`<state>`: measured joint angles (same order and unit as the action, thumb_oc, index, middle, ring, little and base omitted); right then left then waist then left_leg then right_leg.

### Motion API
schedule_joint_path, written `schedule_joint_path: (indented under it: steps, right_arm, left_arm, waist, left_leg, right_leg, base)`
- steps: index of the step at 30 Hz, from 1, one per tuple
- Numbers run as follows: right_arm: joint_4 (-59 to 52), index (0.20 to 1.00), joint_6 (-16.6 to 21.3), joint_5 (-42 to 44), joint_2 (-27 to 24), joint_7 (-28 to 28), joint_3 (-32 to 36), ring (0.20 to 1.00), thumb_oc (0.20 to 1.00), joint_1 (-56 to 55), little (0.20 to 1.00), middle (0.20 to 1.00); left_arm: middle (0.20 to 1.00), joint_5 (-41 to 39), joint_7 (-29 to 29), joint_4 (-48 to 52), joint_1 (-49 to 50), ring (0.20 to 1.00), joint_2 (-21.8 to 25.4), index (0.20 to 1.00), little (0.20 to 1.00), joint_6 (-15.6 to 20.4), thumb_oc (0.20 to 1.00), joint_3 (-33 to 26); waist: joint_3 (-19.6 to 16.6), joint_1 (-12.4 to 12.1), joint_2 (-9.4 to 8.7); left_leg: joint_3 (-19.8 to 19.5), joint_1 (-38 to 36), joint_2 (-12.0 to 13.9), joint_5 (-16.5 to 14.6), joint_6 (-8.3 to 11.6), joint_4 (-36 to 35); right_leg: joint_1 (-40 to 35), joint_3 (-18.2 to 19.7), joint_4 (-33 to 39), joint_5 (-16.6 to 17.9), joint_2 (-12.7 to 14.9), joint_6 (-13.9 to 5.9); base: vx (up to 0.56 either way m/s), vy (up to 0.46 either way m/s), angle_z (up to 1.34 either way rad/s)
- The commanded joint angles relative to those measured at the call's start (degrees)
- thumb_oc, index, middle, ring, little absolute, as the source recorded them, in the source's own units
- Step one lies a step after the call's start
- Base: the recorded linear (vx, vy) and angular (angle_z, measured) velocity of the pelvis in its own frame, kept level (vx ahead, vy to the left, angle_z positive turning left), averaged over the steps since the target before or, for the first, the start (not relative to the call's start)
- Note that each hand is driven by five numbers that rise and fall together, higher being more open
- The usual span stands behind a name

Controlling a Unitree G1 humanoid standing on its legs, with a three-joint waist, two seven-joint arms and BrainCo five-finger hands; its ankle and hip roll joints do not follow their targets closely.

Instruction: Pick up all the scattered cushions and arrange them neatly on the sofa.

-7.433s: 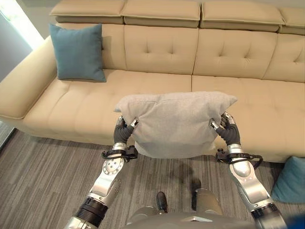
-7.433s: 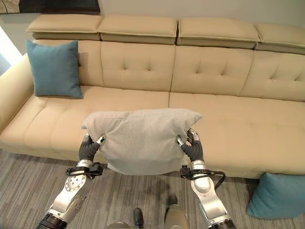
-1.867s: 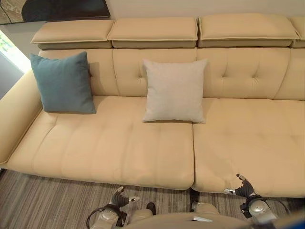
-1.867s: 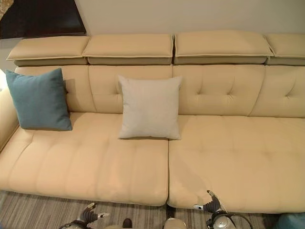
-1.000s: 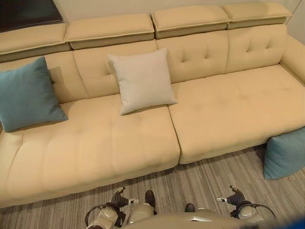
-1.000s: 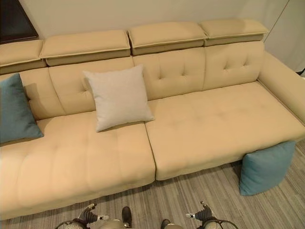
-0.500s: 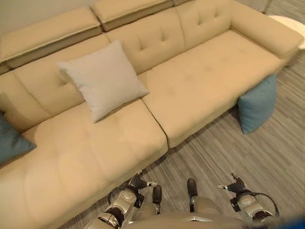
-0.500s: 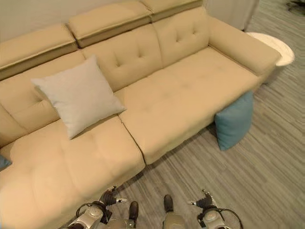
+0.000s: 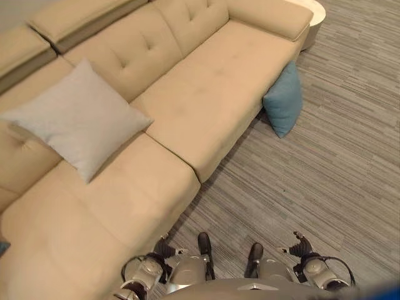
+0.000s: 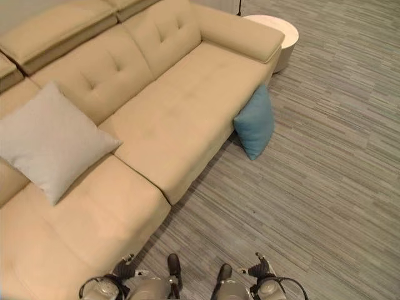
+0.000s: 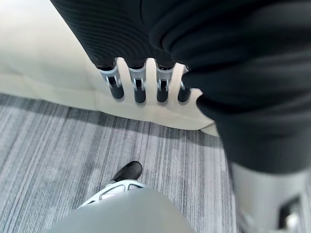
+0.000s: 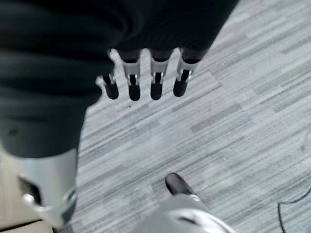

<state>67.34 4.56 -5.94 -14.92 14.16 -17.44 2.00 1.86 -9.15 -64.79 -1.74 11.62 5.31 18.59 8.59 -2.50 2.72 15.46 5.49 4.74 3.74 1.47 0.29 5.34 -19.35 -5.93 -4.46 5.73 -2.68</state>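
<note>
A blue cushion (image 9: 284, 100) stands on edge on the grey floor (image 9: 350, 144) in the upper right of the frame, leaning against the front of the beige sofa (image 9: 206, 81) near its armrest, with a round white side table (image 10: 275, 28) just beyond. A light grey cushion (image 9: 75, 119) already rests against the sofa back at the left. Both hands hang low at the bottom of the frame, left hand (image 11: 146, 87) and right hand (image 12: 146, 82), fingers straight and released, holding nothing. The blue cushion looks soft, light and squashy; it would likely sag from one corner, so gripping its two opposite side edges seems safest.
</note>
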Motion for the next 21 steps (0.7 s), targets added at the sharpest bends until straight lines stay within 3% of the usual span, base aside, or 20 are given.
schedule_joint_path:
  steps: [1, 3, 4, 7, 11, 13, 14, 16, 21]
  right_arm:
    - [0.12, 1.0, 0.64, 0.05, -2.09, 0.53, -0.74, 1.0, 1.0, 2.98, 1.0, 1.0]
    - [0.6, 1.0, 0.65, 0.11, -1.99, 0.65, -0.9, 1.0, 1.0, 2.81, 1.0, 1.0]
    - [0.9, 1.0, 0.84, 0.51, -2.21, 0.88, -0.38, 1.0, 1.0, 2.43, 1.0, 1.0]
    - [1.75, 1.0, 0.8, 1.39, -2.02, 0.7, 0.96, 1.0, 1.0, 1.48, 1.0, 1.0]
    - [2.75, 1.0, 0.49, 2.75, -2.05, 1.0, 2.16, 1.0, 1.0, 1.51, 1.0, 1.0]
    - [3.47, 1.0, 0.31, 3.53, -1.82, 1.5, 2.78, 1.0, 1.0, 1.23, 1.0, 1.0]
    - [3.31, 1.0, 0.27, 3.69, -1.95, 1.85, 2.9, 1.0, 1.0, 1.26, 1.0, 1.0]
    - [3.28, 1.0, 0.14, 3.88, -2.21, 2.13, 3.04, 1.0, 1.0, 1.24, 1.0, 1.0]
    - [3.46, 1.0, -0.36, 2.32, -1.55, 1.71, 2.61, 1.0, 1.0, 0.76, 1.0, 1.0]
  left_arm:
    - [1.0, 0.71, -0.26, -0.53, -3.35, 1.0, -1.08, 1.0, 1.0, 0.71, 1.0, 0.71]
    - [1.0, 0.56, -0.31, -0.25, -3.64, 1.0, -1.54, 1.0, 1.0, 0.71, 1.0, 1.21]
    - [1.0, 0.08, -0.47, -0.15, -3.96, 1.0, -2.15, 1.0, 1.0, 0.8, 1.0, 1.92]
    - [1.0, 0.69, -0.04, -1.06, -3.74, 1.0, -2.38, 1.0, 1.0, 0.29, 1.0, 2.49]
    - [1.0, 0.48, -0.13, -0.59, -4.7, 1.0, -2.0, 1.0, 1.0, 0.22, 1.0, 2.75]
    - [1.0, 0.12, -0.44, -0.71, -4.93, 1.0, -2.13, 1.0, 1.0, 0.03, 1.0, 3.32]
    - [1.0, 0.06, -0.53, -0.86, -5.32, 1.0, -2.03, 1.0, 1.0, -0.04, 1.0, 3.34]
    - [1.0, -0.37, -0.39, -0.51, -5.34, 1.0, -1.74, 1.0, 1.0, 0.09, 1.0, 3.13]
    - [1.0, -0.44, -0.11, -1.13, -3.98, 1.0, -1.52, 1.0, 1.0, -0.2, 1.0, 1.68]
  waist:
    - [1.53, 0.07, -2.74]
    - [1.94, -0.41, -2.92]
    - [2.14, -0.95, -3.53]
    - [1.15, 0.09, -3.39]
    - [3.65, -0.4, -4.28]
    - [3.68, -1.03, -4.82]
    - [3.34, -1.44, -4.55]
    - [3.14, -2.34, -4.27]
    - [1.23, -2.66, -4.51]
  left_leg:
    - [-7.92, 0.55, -1.06, -6.36, 0.62, 6.78]
    - [-11.47, 1.73, -2.05, -6.42, 0.79, 8.56]
    - [-16.02, 3.9, -3.97, -6.38, 1.28, 9.54]
    - [-17.13, 2.16, -3.71, -6.15, 1.26, 6.82]
    - [-16.74, 7.82, -3.85, -4.77, 1.77, 19.92]
    - [-18.31, 10.79, -6.47, -5.61, 0.71, 16.88]
    - [-19.53, 11.89, -7.87, -3.44, 0.72, 11.89]
    - [-20.31, 13.38, -8.54, -0.99, 1.0, 8.99]
    - [-19.83, 10.13, -8.43, -2.4, -0.4, 7.1]
  right_leg:
    - [-3.32, 3.25, 8.88, 5.39, -0.28, -3.56]
    - [-3.46, 4.04, 9.3, 5.5, -0.71, -3.25]
    - [-3.68, 4.74, 9.81, 5.66, -1.04, -3.22]
    - [-3.97, 6.46, 9.75, 5.07, -2.28, -2.73]
    - [-5.67, 7.91, 9.48, 4.39, -2.27, -1.25]
    - [-6.68, 9.24, 10.26, 4.06, -2.94, -1.54]
    - [-6.96, 10.32, 10.68, 3.68, -4.12, -1.8]
    - [-7.74, 12.11, 10.8, 2.52, -5.3, -1.94]
    - [-8.98, 14.77, 8.6, 0.1, -5.3, -1.68]
  base:
    - [0.02, -0.125, -0.18]
    - [0.01, -0.096, -0.29]
    - [0.01, -0.085, -0.41]
    - [0.1, -0.101, -0.27]
    - [0.09, -0.06, -0.27]
    - [0.29, -0.043, -0.27]
    - [0.25, 0.013, -0.04]
    - [0.25, 0.053, -0.21]
    - [0.21, 0.111, -0.72]
